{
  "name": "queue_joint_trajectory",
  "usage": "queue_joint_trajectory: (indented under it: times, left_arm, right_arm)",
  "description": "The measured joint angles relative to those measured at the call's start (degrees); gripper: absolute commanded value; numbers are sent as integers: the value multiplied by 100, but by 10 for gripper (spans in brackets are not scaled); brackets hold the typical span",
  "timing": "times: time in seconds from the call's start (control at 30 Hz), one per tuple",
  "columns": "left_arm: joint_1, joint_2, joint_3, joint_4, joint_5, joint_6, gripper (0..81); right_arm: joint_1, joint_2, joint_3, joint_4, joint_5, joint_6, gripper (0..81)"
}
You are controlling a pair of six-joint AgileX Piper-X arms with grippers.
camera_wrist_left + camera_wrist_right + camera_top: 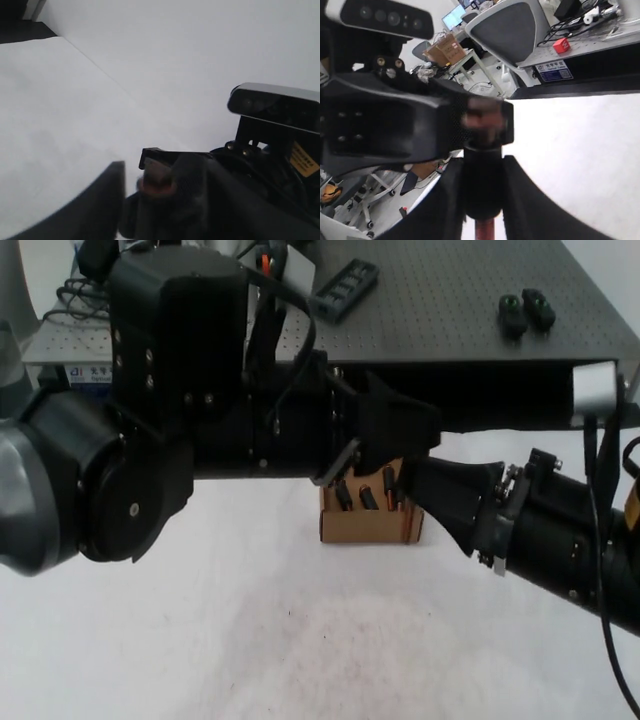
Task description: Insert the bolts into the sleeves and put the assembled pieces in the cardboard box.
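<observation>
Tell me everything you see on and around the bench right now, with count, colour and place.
cardboard box: one, brown, bench centre, below both grippers.
assembled pieces: at least three, dark, standing in the box.
sleeve: one, black, between the right gripper's fingers.
bolt: one, reddish, at the sleeve's end.
tray: one, black, on the rear table.
loose parts: two, black, rear table.
cloth: one, white, over the bench.
left gripper: black, shut on bolt.
right gripper: black, shut on sleeve.

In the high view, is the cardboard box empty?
No: several dark pieces stand inside the cardboard box.
</observation>
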Motion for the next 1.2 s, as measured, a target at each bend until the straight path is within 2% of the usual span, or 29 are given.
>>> queue_joint_trajectory:
  times: [0.1,0.23,0.43,0.6,0.77,1.0,1.2]
  left_arm:
    - [0,-17,0,29,-100,-29,449]
    - [94,-47,0,471,-334,228,338]
    - [405,-664,593,1253,-1649,720,143]
    - [584,-1983,1592,1359,-2474,880,41]
    - [581,-2778,2115,1385,-2803,909,1]
    - [581,-4072,2843,1984,-3457,908,6]
    - [581,-4993,3280,2887,-4023,886,6]
  right_arm:
    - [-51,0,8,0,196,-219,29]
    - [-179,34,-13,31,423,-476,29]
    - [-398,478,-570,785,798,-1063,29]
    - [-449,1313,-1371,1522,1174,-1514,29]
    - [-449,2836,-2728,2232,1568,-1761,29]
    - [-449,4809,-4499,3491,1991,-1937,28]
    - [-463,5643,-5254,3953,2433,-2026,28]
